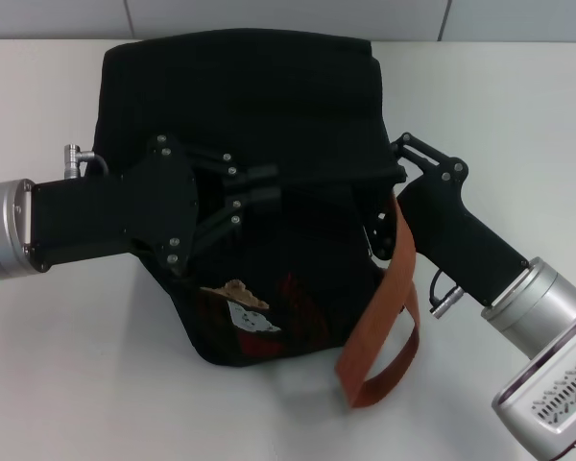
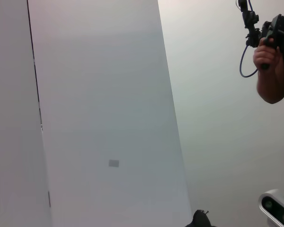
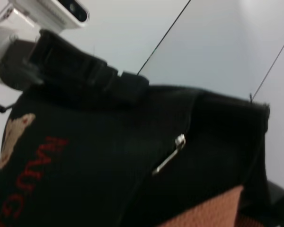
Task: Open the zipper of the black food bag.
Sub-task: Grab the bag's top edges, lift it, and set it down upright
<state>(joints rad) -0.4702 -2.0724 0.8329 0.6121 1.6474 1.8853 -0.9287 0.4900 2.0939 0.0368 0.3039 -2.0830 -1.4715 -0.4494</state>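
The black food bag (image 1: pixel 269 86) lies on the white table, with an orange-brown strap (image 1: pixel 389 307) hanging off its right side. My left gripper (image 1: pixel 272 187) reaches in from the left, its fingers pinched together on the bag's top fabric. The zipper is black on black and I cannot make it out. My right gripper (image 1: pixel 389 192) is at the bag's right corner, jaws partly open beside the strap. In the right wrist view the bag (image 3: pixel 109 165) shows a thin silver pull (image 3: pixel 173 152) hanging on its side; I cannot tell which zipper it belongs to.
A bear patch (image 1: pixel 235 293) and red lettering (image 1: pixel 298 288) mark the bag's front. White table (image 1: pixel 77 365) surrounds the bag, and a tiled wall runs behind. The left wrist view shows wall and a person's arm (image 2: pixel 270 71) holding a device.
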